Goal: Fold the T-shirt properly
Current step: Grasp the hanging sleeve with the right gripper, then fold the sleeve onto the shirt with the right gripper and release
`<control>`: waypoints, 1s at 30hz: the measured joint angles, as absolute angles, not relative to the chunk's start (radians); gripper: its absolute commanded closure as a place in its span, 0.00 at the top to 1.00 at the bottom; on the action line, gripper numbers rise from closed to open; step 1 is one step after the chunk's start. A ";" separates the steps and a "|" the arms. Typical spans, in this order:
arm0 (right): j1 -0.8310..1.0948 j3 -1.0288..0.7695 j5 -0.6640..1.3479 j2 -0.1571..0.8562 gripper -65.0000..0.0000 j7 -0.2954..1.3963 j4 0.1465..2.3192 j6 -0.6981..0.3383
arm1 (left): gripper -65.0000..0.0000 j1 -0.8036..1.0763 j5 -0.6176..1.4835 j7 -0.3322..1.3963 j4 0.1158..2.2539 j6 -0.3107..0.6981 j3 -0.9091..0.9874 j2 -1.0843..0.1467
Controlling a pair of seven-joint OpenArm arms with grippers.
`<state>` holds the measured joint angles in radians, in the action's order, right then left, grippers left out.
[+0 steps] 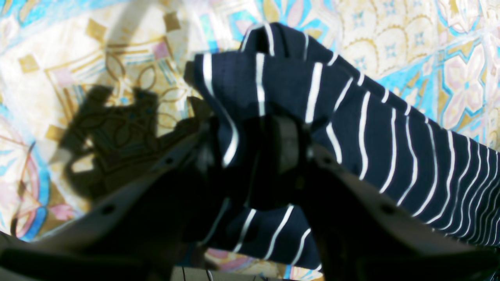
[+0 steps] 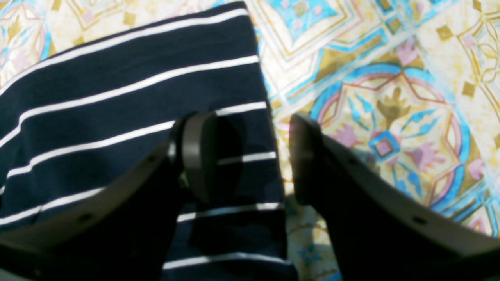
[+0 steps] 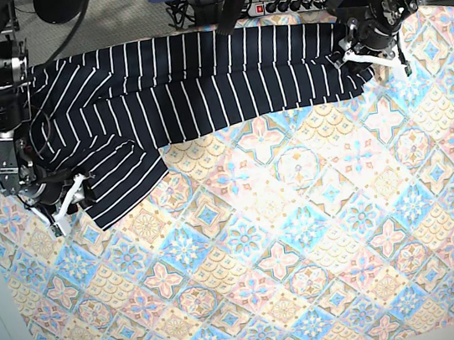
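The T-shirt [image 3: 198, 85] lies spread across the far part of the surface, on the floral-tile tablecloth [image 3: 288, 246], its dark striped cloth running as a long band from one side to the other. At the base view's left end a sleeve or corner of it hangs down toward the near side, folded at an angle over the tablecloth.

The left hand [image 1: 256, 140] is clenched on the T-shirt: in the left wrist view both fingers [image 1: 287, 142] pinch a bunched edge of the striped cloth, which rises in a small peak above the grip and trails away to the right. In the base view this hand [image 3: 371, 52] sits at the shirt's right end, near the far edge of the surface.

The right hand [image 2: 252, 156] is released, its jaws standing apart. One finger [image 2: 195, 152] rests over the striped cloth just inside the shirt's edge; the other is over bare tablecloth, so the edge runs between them. In the base view this hand [image 3: 67, 205] is at the hanging corner.
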<state>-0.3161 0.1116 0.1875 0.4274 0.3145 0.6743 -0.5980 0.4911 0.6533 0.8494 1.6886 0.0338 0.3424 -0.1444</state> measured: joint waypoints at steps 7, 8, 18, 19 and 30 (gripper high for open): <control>-0.301 0.173 0.194 0.438 0.00 0.302 0.685 -0.575 | 0.32 0.491 0.653 0.849 1.689 0.034 0.342 -0.144; -0.291 0.173 0.204 0.437 0.00 0.288 0.691 -0.575 | 0.32 0.491 0.653 0.849 1.689 0.033 0.342 -0.144; -0.056 -0.021 0.163 0.436 0.00 0.521 1.094 -0.600 | 0.31 0.491 0.656 0.849 1.689 0.034 0.343 -0.144; -0.027 -0.062 0.164 0.443 0.00 0.546 1.156 -0.601 | 0.31 0.489 0.655 0.849 1.689 0.034 0.344 -0.144; 0.334 -0.334 0.168 0.419 0.00 0.776 1.742 -0.701 | 0.31 0.465 0.656 0.849 1.689 0.034 0.341 -0.144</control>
<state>0.3336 -0.3344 0.1680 0.4191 0.7765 1.7416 -0.7010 0.4648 0.6556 0.8490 1.6886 0.0338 0.3408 -0.1436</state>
